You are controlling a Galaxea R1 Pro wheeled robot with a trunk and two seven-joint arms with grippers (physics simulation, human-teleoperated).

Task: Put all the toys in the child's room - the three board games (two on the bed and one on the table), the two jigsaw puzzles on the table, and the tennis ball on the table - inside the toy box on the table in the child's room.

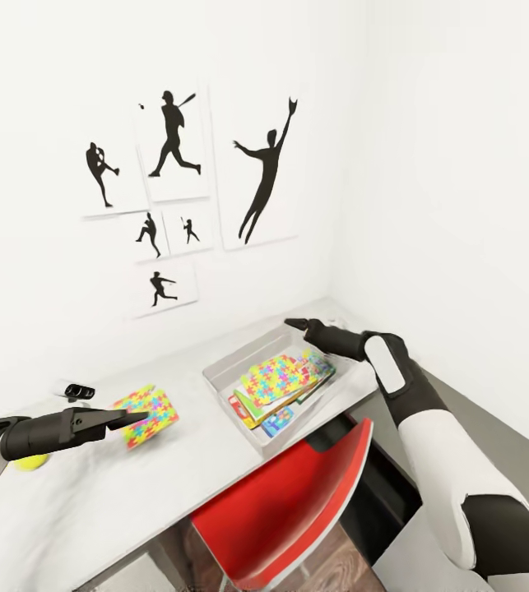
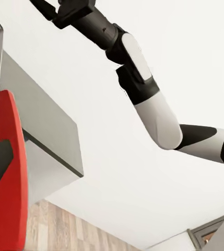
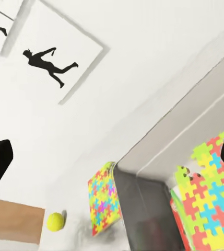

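1. My left claw [image 1: 136, 419] is open and empty; a jigsaw puzzle [image 1: 147, 413] lies on the surface [image 1: 91, 501] beyond it.
2. My right claw [image 1: 295, 324] hovers at the toy box's [image 1: 217, 374] far corner; its jaws are apart.
3. The toy box lies to my left claw's right, with a puzzle already on top of its contents.
4. The tennis ball [image 1: 30, 462] rests near the surface's left end, by my left arm.

No lettering, number or brand can be read anywhere. The wall prints [image 1: 174, 140] carry only black player silhouettes, and the printing on the boxes in the toy box [image 1: 239, 362] is too small to read.
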